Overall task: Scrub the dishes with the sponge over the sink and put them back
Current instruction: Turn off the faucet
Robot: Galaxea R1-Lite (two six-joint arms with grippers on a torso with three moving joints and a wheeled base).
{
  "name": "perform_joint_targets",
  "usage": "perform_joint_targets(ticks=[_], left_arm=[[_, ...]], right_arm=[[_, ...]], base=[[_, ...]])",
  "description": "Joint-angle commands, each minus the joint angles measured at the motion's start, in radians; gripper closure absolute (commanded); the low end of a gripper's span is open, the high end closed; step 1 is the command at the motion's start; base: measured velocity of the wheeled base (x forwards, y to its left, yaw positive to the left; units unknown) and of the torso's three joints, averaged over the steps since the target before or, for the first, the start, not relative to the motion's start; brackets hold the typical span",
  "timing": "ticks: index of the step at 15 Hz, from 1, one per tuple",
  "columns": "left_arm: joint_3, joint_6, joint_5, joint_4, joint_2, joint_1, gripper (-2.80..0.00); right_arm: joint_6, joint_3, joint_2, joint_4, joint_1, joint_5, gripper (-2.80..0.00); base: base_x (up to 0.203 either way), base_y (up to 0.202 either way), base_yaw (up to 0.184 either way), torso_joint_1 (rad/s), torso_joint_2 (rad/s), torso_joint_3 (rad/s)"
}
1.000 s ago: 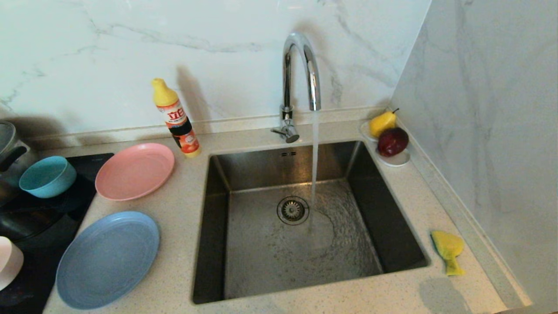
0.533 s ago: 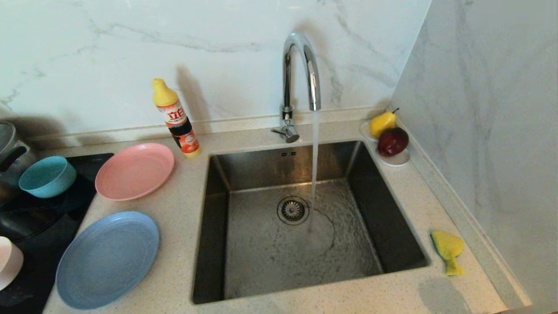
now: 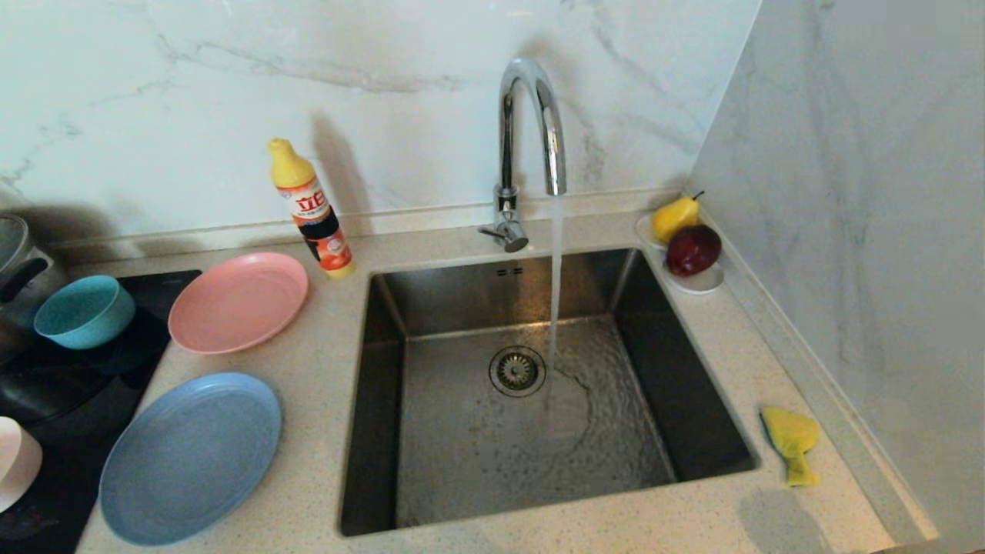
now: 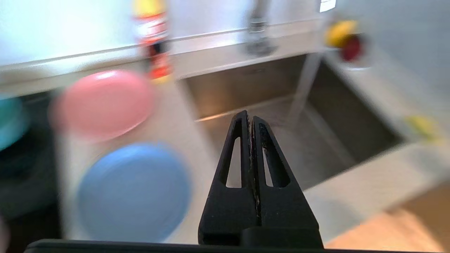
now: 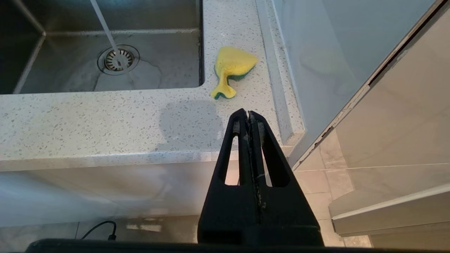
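Left gripper (image 4: 251, 121): clenched, empty, seen only in its own wrist view, hanging above the front edge of the table (image 3: 323, 385), between the grey-blue plate (image 3: 191, 456) and the sink (image 3: 531, 392). Not visible in the head view.

Going from left to right in the head view: pale pink bowl (image 3: 14, 462) at the far left edge, on the dark cooktop (image 3: 77, 385). Teal bowl (image 3: 83, 310) behind it, also on the cooktop, just beside the steel pot (image 3: 15, 261). Then the grey-blue plate in front and the salmon-pink plate (image 3: 238, 302) behind, both flat on the table, close but apart. Detergent bottle (image 3: 312, 208) upright, just beside the pink plate. Sink in the middle, water running from the tap (image 3: 531, 123) next to the drain. Saucer with fruit (image 3: 689, 246) at the back right corner. Sponge (image 3: 791, 442) on the table to the right of the sink, near the front, untouched.

Right gripper (image 5: 249, 121): clenched, empty, parked low before the table edge, the sponge ahead of it.

Task probably at the very start: nothing lifted yet.

Possible trouble from here: flat plates, so hard to get fingers under the rim; likely to slide on the smooth table or knock the bottle over. Wet matte plate under running water: may slip out. Floppy sponge near the wall: may fold or be pushed away.
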Motion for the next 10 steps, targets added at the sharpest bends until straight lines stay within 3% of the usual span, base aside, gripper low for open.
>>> perform_joint_targets(ticks=[1,3,5,10], left_arm=[[-0.184,-0.013,-0.160,0.002,0.401,-0.005,0.00],[-0.289,-0.024,-0.304,0.001,0.607,-0.028,0.00],[-0.349,-0.028,-0.383,-0.030,0.793,-0.081,0.00],[-0.401,-0.039,-0.432,-0.222,1.163,-0.189,0.00]], right_arm=[[0.000,0.000,0.002,-0.001,0.000,0.001,0.00],[-0.001,0.000,0.002,-0.001,0.000,0.001,0.00],[-0.001,0.000,0.002,-0.001,0.000,0.001,0.00],[0.000,0.000,0.002,-0.001,0.000,-0.001,0.00]], base=[[0.000,0.000,0.000,0.000,0.00,0.000],[0.000,0.000,0.000,0.000,0.00,0.000],[0.000,0.000,0.000,0.000,0.00,0.000],[0.000,0.000,0.000,0.000,0.00,0.000]])
